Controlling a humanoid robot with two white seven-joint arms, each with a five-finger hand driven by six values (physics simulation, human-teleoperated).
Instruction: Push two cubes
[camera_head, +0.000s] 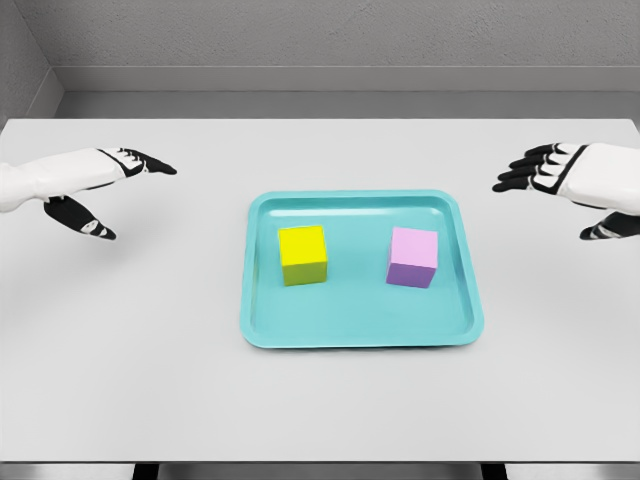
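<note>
A yellow cube (302, 254) and a pink cube (413, 257) sit side by side, apart from each other, inside a teal tray (360, 335) in the middle of the white table. My left hand (120, 185) hovers over the table well left of the tray, fingers spread and holding nothing. My right hand (555, 185) is at the far right, also open, with its fingers pointing toward the tray. Neither hand touches a cube or the tray.
The white table (150, 340) stretches around the tray on all sides. A grey wall runs along its far edge.
</note>
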